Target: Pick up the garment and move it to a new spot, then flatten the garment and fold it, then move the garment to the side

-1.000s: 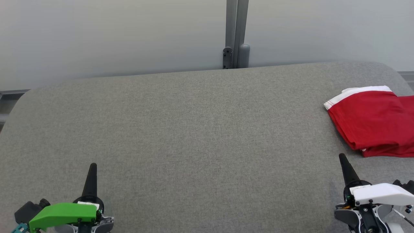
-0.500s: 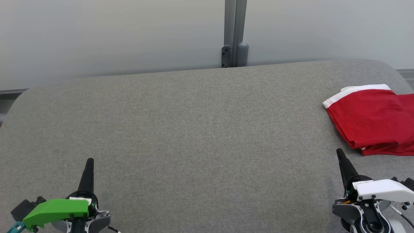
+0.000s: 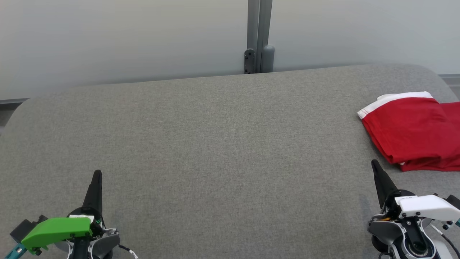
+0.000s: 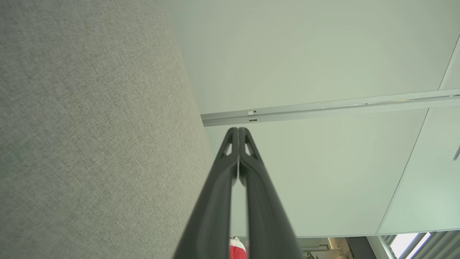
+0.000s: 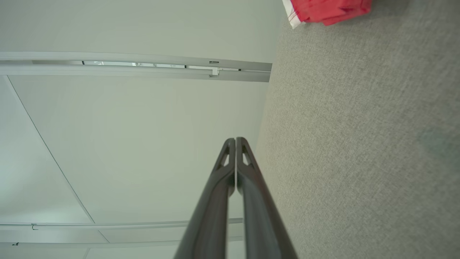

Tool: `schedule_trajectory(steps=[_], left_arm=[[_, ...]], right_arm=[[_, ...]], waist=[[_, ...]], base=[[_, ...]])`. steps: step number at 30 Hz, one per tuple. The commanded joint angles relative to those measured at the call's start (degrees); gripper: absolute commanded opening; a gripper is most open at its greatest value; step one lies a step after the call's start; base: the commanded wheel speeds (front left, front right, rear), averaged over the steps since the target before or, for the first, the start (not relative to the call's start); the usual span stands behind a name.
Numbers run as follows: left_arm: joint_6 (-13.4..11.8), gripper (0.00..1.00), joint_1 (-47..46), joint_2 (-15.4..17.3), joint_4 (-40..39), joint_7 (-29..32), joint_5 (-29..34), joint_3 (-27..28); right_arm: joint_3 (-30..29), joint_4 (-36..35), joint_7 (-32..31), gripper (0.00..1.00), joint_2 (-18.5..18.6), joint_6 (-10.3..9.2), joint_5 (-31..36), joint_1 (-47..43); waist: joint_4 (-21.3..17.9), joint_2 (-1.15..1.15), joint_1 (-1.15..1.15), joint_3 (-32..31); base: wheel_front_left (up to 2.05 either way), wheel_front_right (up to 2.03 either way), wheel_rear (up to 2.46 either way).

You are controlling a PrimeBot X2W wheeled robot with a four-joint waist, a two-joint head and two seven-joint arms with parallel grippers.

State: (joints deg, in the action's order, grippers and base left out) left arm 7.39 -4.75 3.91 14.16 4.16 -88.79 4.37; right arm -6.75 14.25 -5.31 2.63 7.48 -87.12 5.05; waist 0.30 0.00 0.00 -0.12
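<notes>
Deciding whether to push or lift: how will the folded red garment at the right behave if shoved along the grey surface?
Probably floppy: the red garment lies in soft stacked layers, so a shove would likely bunch them. The grey surface looks woven and rough, so expect drag. Lifted by one edge, it would probably unfold.

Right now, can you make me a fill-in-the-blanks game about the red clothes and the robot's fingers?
1. The folded garment is red with a ___ band along one edge.
2. It lies on the grey surface, on the robot's ___ side.
3. The left fingers and the right fingers are not open but ___, with nothing between them.

Missing words: white, right, shut.
</notes>
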Motion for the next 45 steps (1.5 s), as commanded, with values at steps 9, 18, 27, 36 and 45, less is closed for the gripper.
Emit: schedule_trajectory(steps=[9,18,27,36,45], left_arm=[[0.2,0.00,-1.7,-0.1,-0.2,1.3,-3.9,0.9],[0.2,0.00,-1.8,-0.2,-0.2,1.7,-4.7,1.2],[0.2,0.00,-1.8,-0.3,-0.2,1.7,-4.5,1.3],[0.2,0.00,-1.8,-0.3,-0.2,1.8,-4.4,1.4],[0.2,0.00,-1.8,-0.4,-0.2,1.9,-4.2,1.5]], right_arm=[[0.2,-0.3,-1.2,0.00,0.4,0.02,-4.4,1.4],[0.3,-0.3,-1.4,0.00,0.4,0.02,-5.5,1.4],[0.3,-0.3,-1.4,0.00,0.4,0.03,-5.5,1.4],[0.3,-0.3,-1.4,0.00,0.4,0.02,-5.5,1.4],[0.3,-0.3,-1.4,0.00,0.4,0.03,-5.5,1.4]], waist=[[-0.2,0.00,0.00,0.2],[-0.3,0.00,0.00,0.3],[-0.3,0.00,0.00,0.3],[-0.3,0.00,0.00,0.3],[-0.3,0.00,0.00,0.3]], base=[[0.00,0.00,0.00],[0.00,0.00,0.00],[0.00,0.00,0.00],[0.00,0.00,0.00],[0.00,0.00,0.00]])
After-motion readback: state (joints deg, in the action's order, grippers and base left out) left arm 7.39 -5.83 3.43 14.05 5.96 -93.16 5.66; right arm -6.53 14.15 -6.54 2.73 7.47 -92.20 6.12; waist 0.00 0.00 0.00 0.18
